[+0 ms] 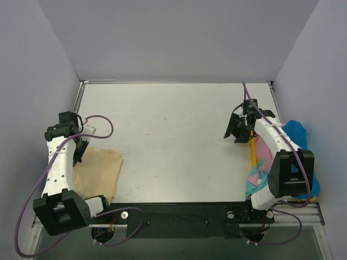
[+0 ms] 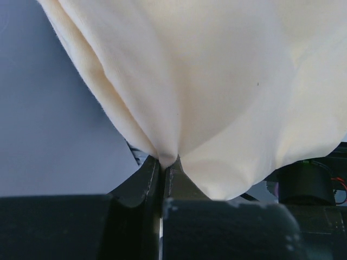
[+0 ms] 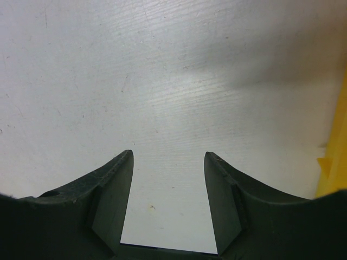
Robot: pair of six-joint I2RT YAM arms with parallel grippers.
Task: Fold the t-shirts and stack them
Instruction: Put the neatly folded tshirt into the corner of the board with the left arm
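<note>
A tan t-shirt (image 1: pixel 97 170) lies at the table's left front edge and hangs from my left gripper (image 1: pixel 80 149), which is shut on a pinch of its cloth. In the left wrist view the cream cloth (image 2: pixel 217 92) fills the frame and gathers into the closed left gripper (image 2: pixel 165 162). My right gripper (image 1: pixel 236 130) is open and empty above bare table at the right; it also shows in the right wrist view (image 3: pixel 168 157). A pile of pink (image 1: pixel 264 149), teal (image 1: pixel 254 181) and bright blue (image 1: pixel 297 135) shirts lies at the right edge, beside the right arm.
A yellow bin rim (image 1: pixel 252 151) holds the shirt pile at the right; its edge shows in the right wrist view (image 3: pixel 333 157). Grey walls close in the white table (image 1: pixel 173 141) on three sides. The arm bases sit on a black rail at the front.
</note>
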